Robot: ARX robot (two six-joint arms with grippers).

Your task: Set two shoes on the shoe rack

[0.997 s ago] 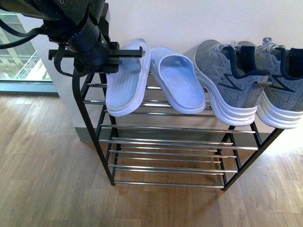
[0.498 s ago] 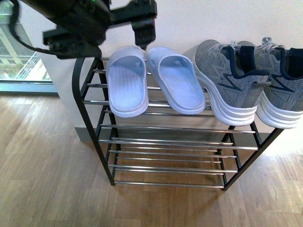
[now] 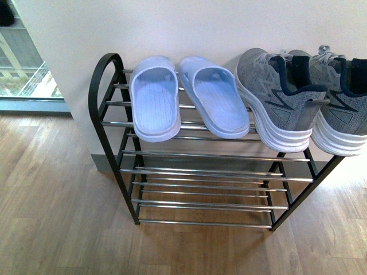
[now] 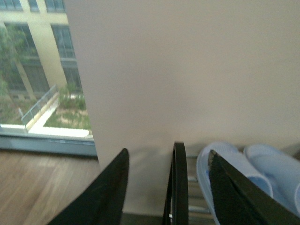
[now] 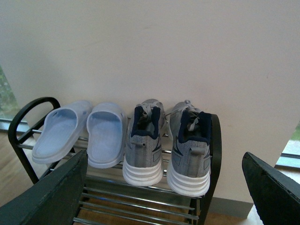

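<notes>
Both grey sneakers (image 3: 301,97) sit heel-out on the top tier of the shoe rack (image 3: 200,172), at its right end, just beside two pale blue slippers (image 3: 186,97). The left gripper (image 4: 168,187) points level with jaws apart, drawn back in front of the rack's left arched end, well clear of the sneakers. The right gripper (image 5: 164,192), fingers spread wide, faces the rack from a distance and holds nothing.

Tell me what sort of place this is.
Probably a home entryway or hallway: a shoe rack stands on wood flooring against a plain wall, holding pale blue slippers and grey sneakers, beside a floor-level window looking out on a building.
</notes>
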